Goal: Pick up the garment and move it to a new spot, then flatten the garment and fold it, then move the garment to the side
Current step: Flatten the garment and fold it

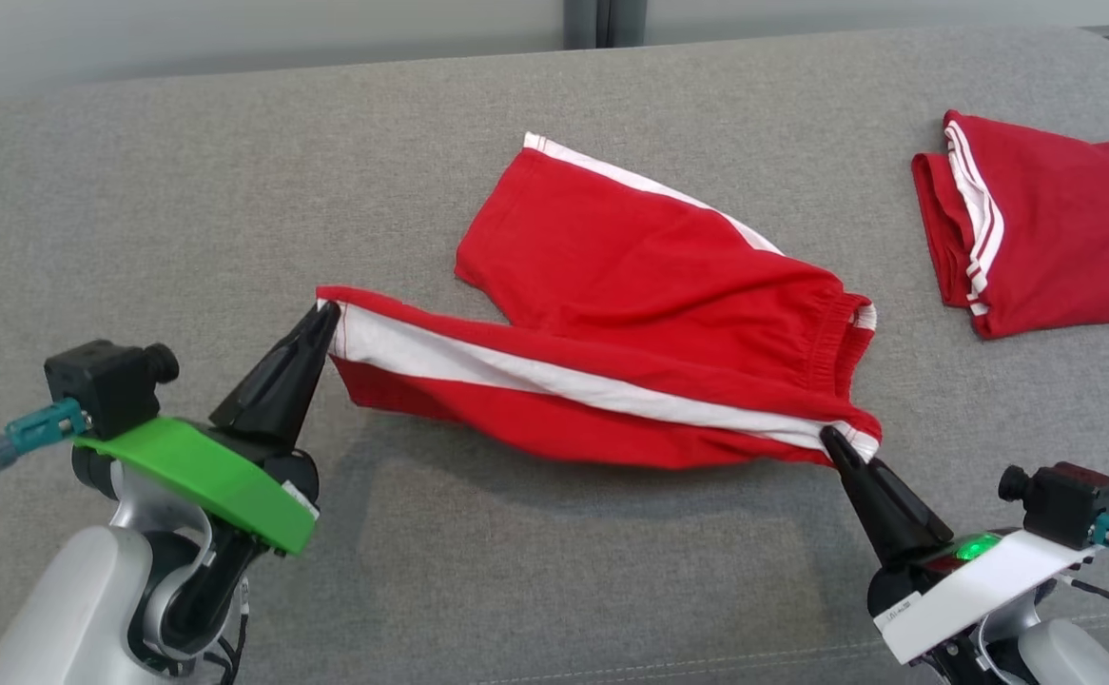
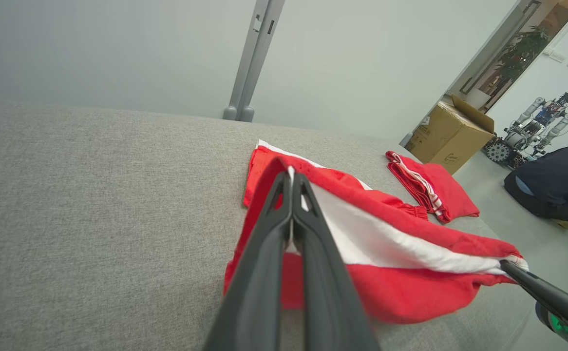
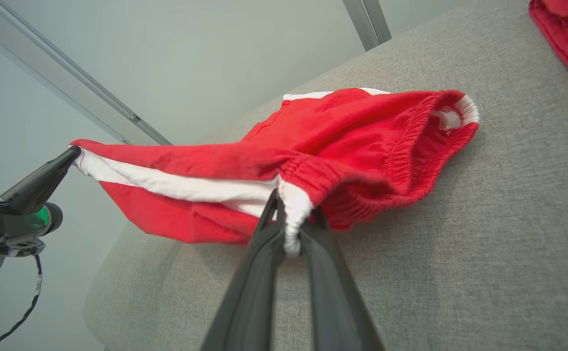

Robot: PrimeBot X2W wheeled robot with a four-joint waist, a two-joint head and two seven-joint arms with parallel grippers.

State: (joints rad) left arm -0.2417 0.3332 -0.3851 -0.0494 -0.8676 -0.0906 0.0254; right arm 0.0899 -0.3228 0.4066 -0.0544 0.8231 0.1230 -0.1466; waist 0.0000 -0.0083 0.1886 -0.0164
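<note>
Shorts (image 1: 631, 285), red with a white stripe down the side, lie partly spread on the grey padded table (image 1: 184, 190), near its middle. One leg rests flat, pointing away from the robot. The nearer leg is stretched taut between the two claws and lifted a little, casting a shadow on the table beneath it.

The left claw (image 1: 321, 314) is pinched tight on the hem corner of that nearer leg, right where the white stripe ends; in the left wrist view its fingers (image 2: 264, 253) press together with the cloth caught at the tips. The right claw (image 1: 830, 440) is clamped on the waistband at the stripe's other end, and the right wrist view shows a fold of white elastic squeezed between its fingers (image 3: 255, 273). The waistband opening gapes toward the right.

A second piece of folded red cloth (image 1: 1059, 228) with white stripes lies well apart at the table's far right. Beyond the table, the left wrist view shows a cardboard box (image 2: 447, 141), a crouching person (image 2: 552, 183) and another robot (image 2: 532, 126).
</note>
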